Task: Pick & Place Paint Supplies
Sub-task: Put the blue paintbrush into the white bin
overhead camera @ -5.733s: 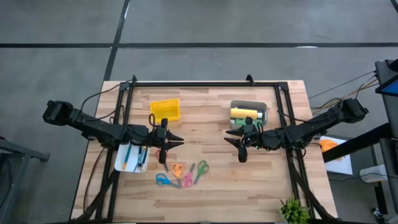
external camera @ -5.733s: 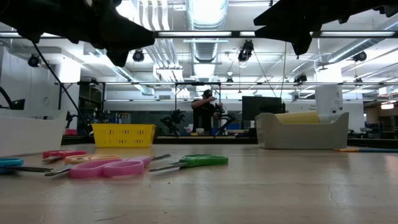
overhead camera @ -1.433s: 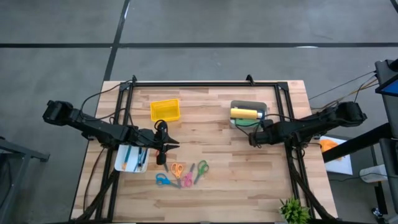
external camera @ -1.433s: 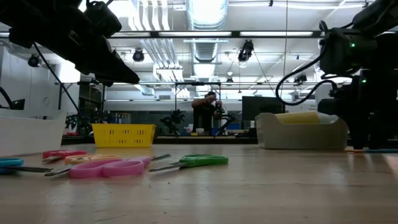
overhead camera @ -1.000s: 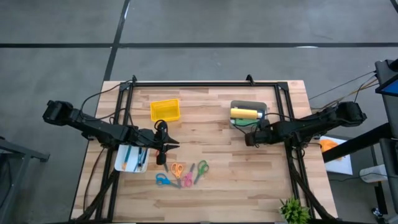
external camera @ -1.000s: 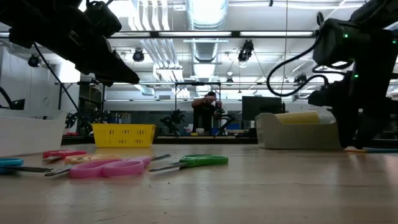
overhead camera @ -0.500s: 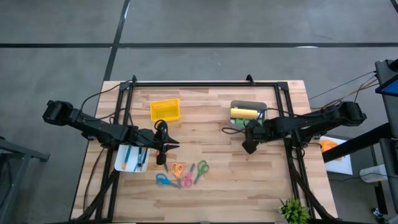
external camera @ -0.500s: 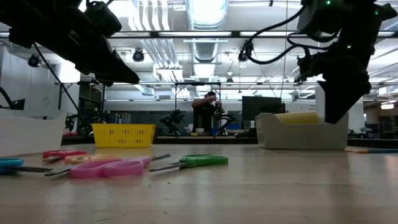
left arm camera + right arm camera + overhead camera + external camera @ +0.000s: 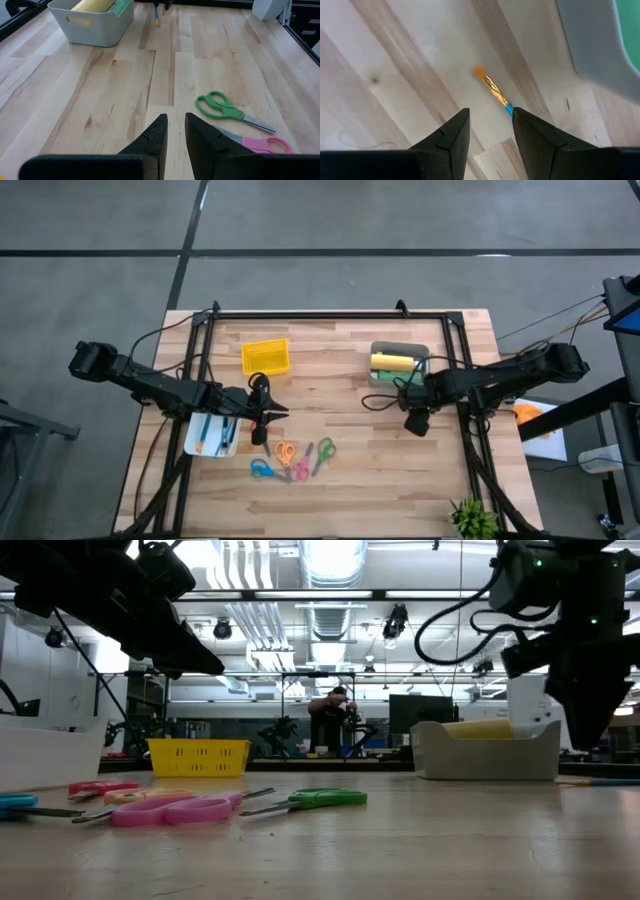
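The right end effector point(image 9: 416, 423) hangs above the worktop point(image 9: 340, 365), just near of the grey bin point(image 9: 382, 355). Its fingers point(image 9: 451, 134) stand a narrow gap apart and hold nothing. A brush point(image 9: 493, 90) with an orange tip and a teal shaft lies flat on the worktop beneath that gap, beside the bin wall.

The grey bin, at the far right of the worktop, holds a yellow bottle point(image 9: 394, 362) lying on its side, with a green bottle point(image 9: 123, 4) beside it.

The left end effector point(image 9: 264, 420) hangs at the left of the worktop, just right of the white tray point(image 9: 215, 436). Its fingers point(image 9: 157, 137) are nearly together and empty. The tray holds several stick-like brushes or pens point(image 9: 203, 432).

Scissors point(image 9: 322, 454) with green, pink, orange and blue handles lie near of the left end effector. A yellow basket point(image 9: 266, 357) stands at the far left.
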Available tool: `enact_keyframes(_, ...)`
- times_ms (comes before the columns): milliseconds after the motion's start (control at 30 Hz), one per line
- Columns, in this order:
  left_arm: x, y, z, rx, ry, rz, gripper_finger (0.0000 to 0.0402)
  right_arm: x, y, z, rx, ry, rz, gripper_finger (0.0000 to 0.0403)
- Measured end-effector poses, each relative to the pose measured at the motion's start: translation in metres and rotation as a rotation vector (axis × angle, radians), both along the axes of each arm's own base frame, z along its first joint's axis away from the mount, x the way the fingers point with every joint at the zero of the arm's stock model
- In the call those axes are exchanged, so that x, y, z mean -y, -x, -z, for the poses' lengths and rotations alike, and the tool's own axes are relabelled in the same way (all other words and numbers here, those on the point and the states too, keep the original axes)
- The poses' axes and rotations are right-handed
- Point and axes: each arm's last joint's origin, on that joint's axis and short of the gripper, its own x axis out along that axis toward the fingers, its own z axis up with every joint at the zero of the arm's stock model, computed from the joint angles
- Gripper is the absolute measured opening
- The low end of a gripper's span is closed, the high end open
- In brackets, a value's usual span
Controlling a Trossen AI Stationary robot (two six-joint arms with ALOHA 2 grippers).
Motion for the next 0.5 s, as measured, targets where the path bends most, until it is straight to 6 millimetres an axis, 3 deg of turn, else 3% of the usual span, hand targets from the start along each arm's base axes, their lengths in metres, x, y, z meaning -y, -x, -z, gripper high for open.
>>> enact_keyframes(500, 0.000, 0.000, 0.000, 0.000, 0.000, 0.000, 0.0071, 0.002, 0.014, 0.031, -0.018, 0.008, 0.000, 0.0148)
